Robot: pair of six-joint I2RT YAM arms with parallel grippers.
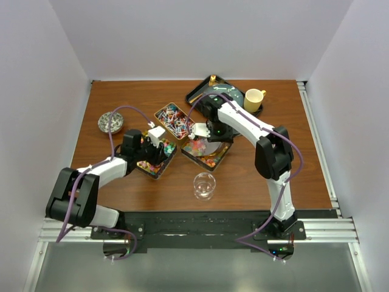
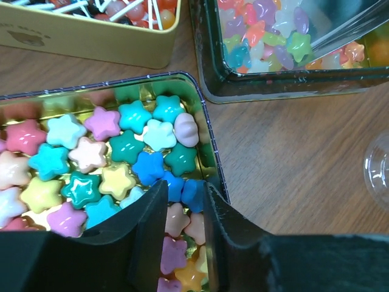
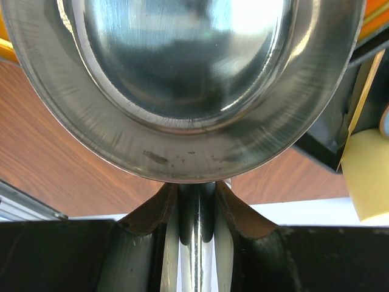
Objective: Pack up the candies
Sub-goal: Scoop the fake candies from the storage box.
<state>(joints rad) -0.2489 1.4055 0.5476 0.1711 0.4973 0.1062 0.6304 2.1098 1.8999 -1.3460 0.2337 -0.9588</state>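
Top view first, and three open tins sat clustered in the middle of the table (image 1: 273, 176). The far tin (image 1: 159, 115) held colourful lollipops on white sticks. The near left tin (image 1: 155, 175) carried multicoloured star candies (image 1: 159, 163), and the left gripper (image 1: 155, 149) was down inside it. The right tin (image 1: 196, 159) was full of orange, yellow and pink gummy candies (image 1: 209, 159), with the right gripper (image 1: 203, 131) above it holding a metal spoon (image 1: 211, 143). A clear jar (image 1: 204, 185) stood near the front, apart from the tins. A yellow mug (image 1: 253, 97) and a black tray (image 1: 203, 90) sat at the back, and a round dish (image 1: 110, 122) lay off to the left.

Over to the left wrist, and the star candies were glossy, chunky and five-pointed, in pink, teal, blue, yellow, lilac and peach, heaped on the gold floor. The black fingers (image 2: 152, 225) stood a narrow gap apart by the tin's right wall, with two blue pieces (image 2: 182, 187) sitting between them. Whether they were truly pinched, I couldn't tell. Translucent gummy stars showed in the neighbouring tin, top right.

Right wrist now, and the spoon's big shiny bowl filled the frame, its handle clamped tight between the two fingers (image 3: 146, 213). The mug peeked in at the right edge.
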